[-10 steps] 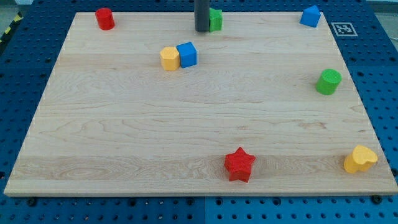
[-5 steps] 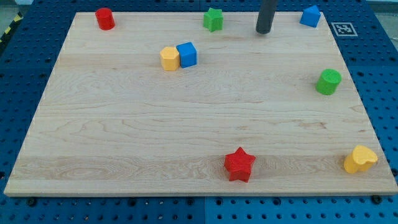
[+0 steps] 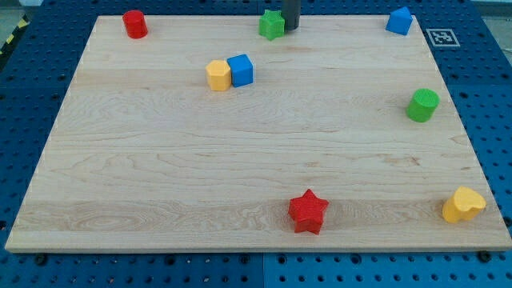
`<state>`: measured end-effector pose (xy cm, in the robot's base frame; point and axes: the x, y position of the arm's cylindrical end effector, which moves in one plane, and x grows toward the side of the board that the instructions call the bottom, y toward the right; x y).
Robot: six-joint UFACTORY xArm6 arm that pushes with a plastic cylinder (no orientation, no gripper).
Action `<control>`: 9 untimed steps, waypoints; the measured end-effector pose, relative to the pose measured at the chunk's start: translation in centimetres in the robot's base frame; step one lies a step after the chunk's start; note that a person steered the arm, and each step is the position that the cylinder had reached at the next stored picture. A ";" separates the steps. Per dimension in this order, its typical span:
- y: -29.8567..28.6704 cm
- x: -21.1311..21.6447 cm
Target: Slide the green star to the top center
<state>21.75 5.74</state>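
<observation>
The green star (image 3: pixel 272 25) sits near the top edge of the wooden board (image 3: pixel 256 152), close to its centre. My tip (image 3: pixel 292 29) is right beside the star, on its right, at the same height in the view. I cannot tell if the two touch.
A red cylinder (image 3: pixel 134 24) is at the top left and a blue block (image 3: pixel 399 21) at the top right. A yellow block (image 3: pixel 218 75) touches a blue cube (image 3: pixel 240 70). A green cylinder (image 3: pixel 422 105), a yellow block (image 3: pixel 463 205) and a red star (image 3: pixel 308 211) lie lower.
My tip was left of the green star, swung out to its right, and has now come back left up against the star's right side. The star has shifted slightly left.
</observation>
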 end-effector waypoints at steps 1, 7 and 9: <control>0.0 0.0; -2.1 1.7; -4.6 1.6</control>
<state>23.32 1.19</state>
